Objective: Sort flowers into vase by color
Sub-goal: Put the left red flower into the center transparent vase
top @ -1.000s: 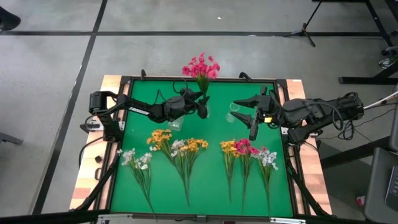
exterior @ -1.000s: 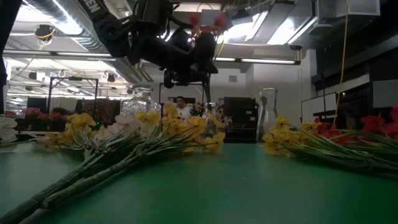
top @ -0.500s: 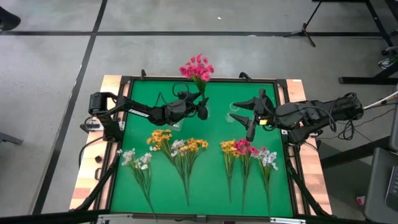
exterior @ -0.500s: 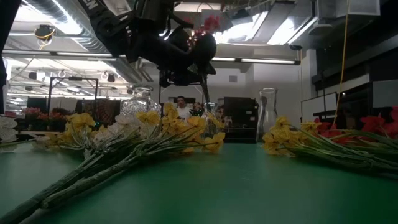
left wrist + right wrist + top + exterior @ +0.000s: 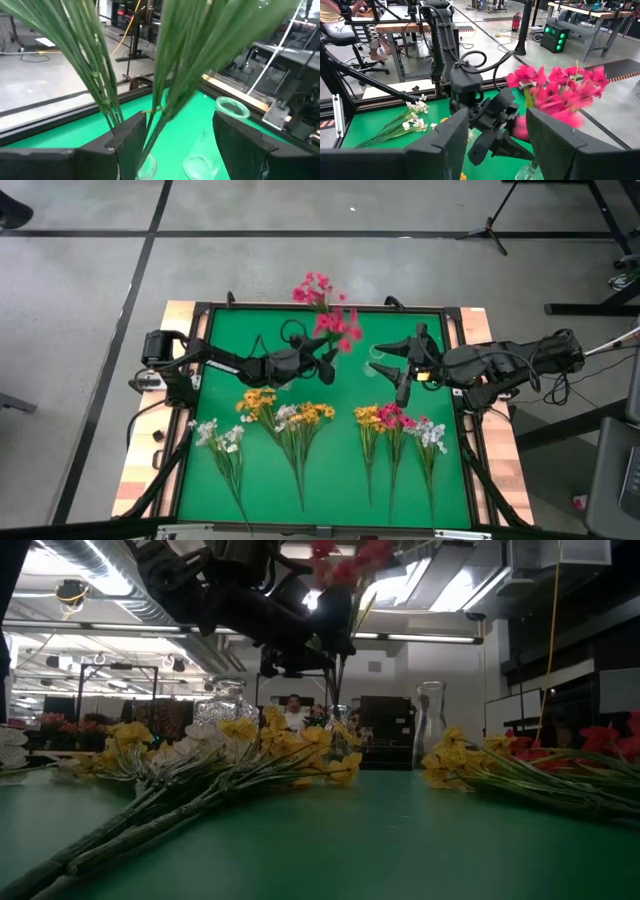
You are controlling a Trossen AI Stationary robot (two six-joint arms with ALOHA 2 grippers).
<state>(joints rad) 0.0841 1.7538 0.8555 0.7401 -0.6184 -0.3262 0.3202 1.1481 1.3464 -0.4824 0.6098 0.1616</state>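
While the left gripper (image 5: 326, 364) hangs above the mat's far centre, its fingers (image 5: 129, 142) are spread apart, with the green stems (image 5: 167, 95) of the pink flowers (image 5: 327, 310) passing loosely between them, not pinched. The magenta heads lie at about twelve o'clock from the gripper, leaning over the far rim of the table (image 5: 180, 340). In the left wrist view the stems run down into a clear vase (image 5: 145, 167) just below the fingers; a second clear vase (image 5: 374, 367) stands at three o'clock. The release appears to be made, so a level retreat straight back to the left is called for, with the jaws kept wide so that no stem is snagged and the bunch is not tipped out.

The right gripper (image 5: 397, 372) waits at three o'clock of the left one, by the second vase, its fingers (image 5: 449, 145) parted and nothing held.

Nearer the front edge, at six o'clock of the grippers, the unsorted sprigs are laid out: yellow flowers (image 5: 258, 399), a white sprig (image 5: 218, 435) and a mixed yellow, pink and white bunch (image 5: 398, 419). The next pick is best taken low on a single stem, clear of its neighbours.
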